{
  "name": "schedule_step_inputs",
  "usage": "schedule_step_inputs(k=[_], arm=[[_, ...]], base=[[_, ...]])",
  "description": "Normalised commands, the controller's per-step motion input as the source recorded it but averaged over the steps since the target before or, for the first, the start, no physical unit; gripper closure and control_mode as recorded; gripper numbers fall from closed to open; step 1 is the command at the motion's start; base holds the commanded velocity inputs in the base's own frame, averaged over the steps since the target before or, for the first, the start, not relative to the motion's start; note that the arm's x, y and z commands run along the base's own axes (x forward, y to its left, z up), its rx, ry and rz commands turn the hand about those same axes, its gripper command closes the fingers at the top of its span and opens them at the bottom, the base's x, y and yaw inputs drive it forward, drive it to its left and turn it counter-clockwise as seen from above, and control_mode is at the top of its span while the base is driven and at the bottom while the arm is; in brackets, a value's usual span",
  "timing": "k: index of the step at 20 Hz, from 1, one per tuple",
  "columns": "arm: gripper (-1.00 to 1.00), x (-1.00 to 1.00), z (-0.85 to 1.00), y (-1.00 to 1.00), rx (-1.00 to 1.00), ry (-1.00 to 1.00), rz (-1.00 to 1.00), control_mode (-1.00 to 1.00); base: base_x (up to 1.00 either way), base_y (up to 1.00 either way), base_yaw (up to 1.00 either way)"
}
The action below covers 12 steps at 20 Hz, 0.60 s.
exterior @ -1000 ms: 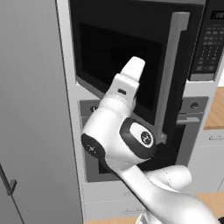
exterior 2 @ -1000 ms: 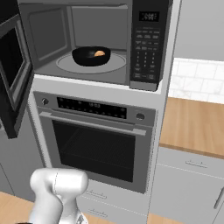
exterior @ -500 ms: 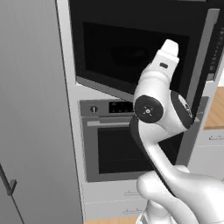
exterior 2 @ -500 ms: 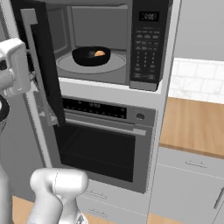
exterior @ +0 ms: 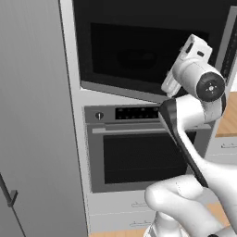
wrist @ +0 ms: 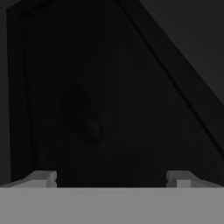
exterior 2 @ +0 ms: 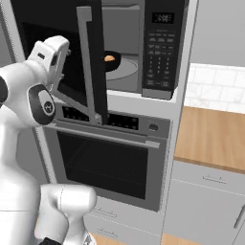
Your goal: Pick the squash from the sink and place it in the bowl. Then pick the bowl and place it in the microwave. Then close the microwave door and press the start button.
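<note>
Right base view, microwave door (exterior 2: pixel 91 62) nearly shut, black bowl (exterior 2: pixel 112 61) with squash (exterior 2: pixel 109 58) glimpsed inside the microwave (exterior 2: pixel 143 48), gripper (wrist: pixel 109 177) against the door glass, fingers spread, holding nothing.

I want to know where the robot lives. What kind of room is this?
It looks like a kitchen. A microwave sits in the wall with a black bowl inside, a big oven is right below it, and a wooden counter runs along the side.
</note>
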Motion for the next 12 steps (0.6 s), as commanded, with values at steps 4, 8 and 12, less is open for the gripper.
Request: schedule_step_inputs(k=[4,8,12], arm=[[-1.00,0.65,0.00,-0.03,0.06,0.18,0.18,-1.00],[-1.00,0.60,0.01,0.06,0.01,0.23,0.07,-1.00],[-1.00,0.59,0.00,0.05,0.00,0.24,0.06,-1.00]], base=[[0.00,0.00,0.00],[0.00,0.00,0.00],[0.00,0.00,0.00]])
